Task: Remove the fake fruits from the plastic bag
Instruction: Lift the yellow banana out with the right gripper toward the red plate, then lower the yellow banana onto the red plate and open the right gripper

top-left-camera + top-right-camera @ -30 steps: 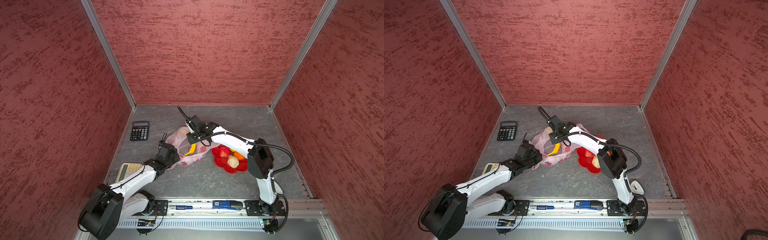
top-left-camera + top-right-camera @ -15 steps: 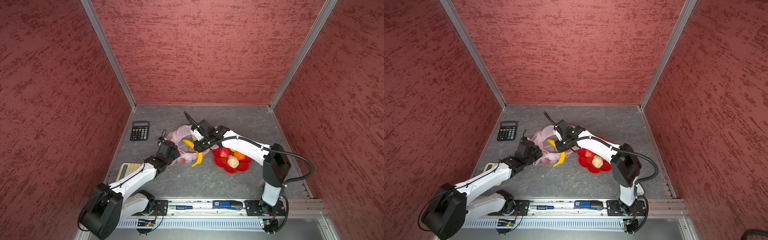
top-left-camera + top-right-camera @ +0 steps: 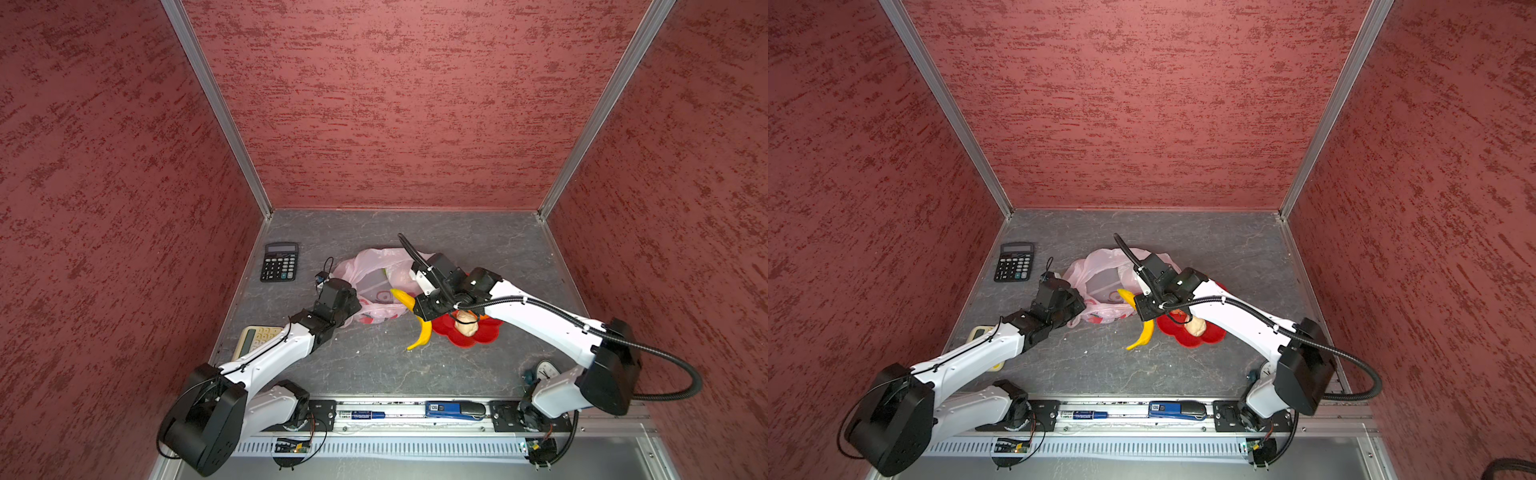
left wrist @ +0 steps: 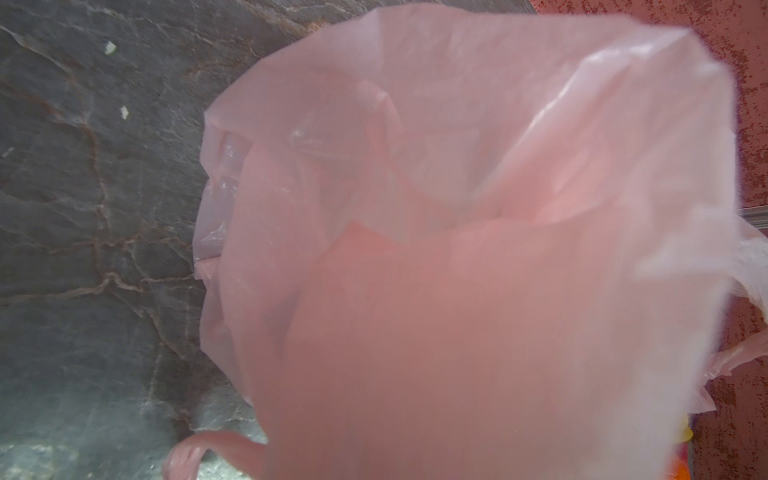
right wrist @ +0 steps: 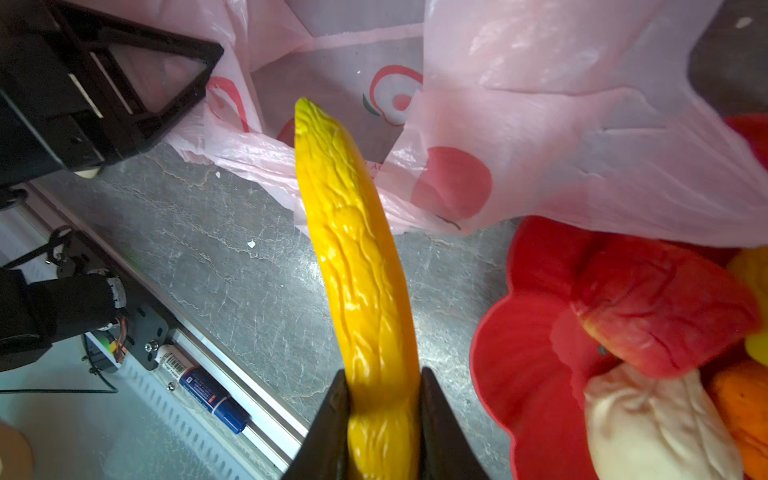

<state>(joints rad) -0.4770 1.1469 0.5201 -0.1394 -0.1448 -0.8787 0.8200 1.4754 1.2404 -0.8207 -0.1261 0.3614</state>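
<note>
R gripper [image 5: 380, 415] is clamped on the banana [image 5: 357, 270]. Jaws pinch it across its width nr its middle, so a good length sticks out on both sides. In both top views the banana's upper end still overlaps the bag's near edge. It hangs btwn the bag's mouth and the red dish [image 3: 482, 338], one end toward the bag, the other sloping down toward the robot's side. Can't tell if the low tip touches the table.

Key relation for the next move, as I read it: dish lies just beside the banana, on the R arm's own side, and the banana's long axis runs along the rim, not into it. So a sideways shift w/ some wrist turn looks needed, else an end overhangs. Dish is part full: red fruit [image 5: 665, 307], cream lump [image 5: 648, 428], orange one [image 5: 744, 407]. Little room.

L gripper [image 3: 351, 301] sits at the bag's near edge, clenched. Its wrist view is nearly all pink film [image 4: 457, 208], so it looks to be pinching the bag, fingers hidden. It's well apart from the dish. A greenish patch [image 3: 384, 273] shows through the bag; can't tell what.
</note>
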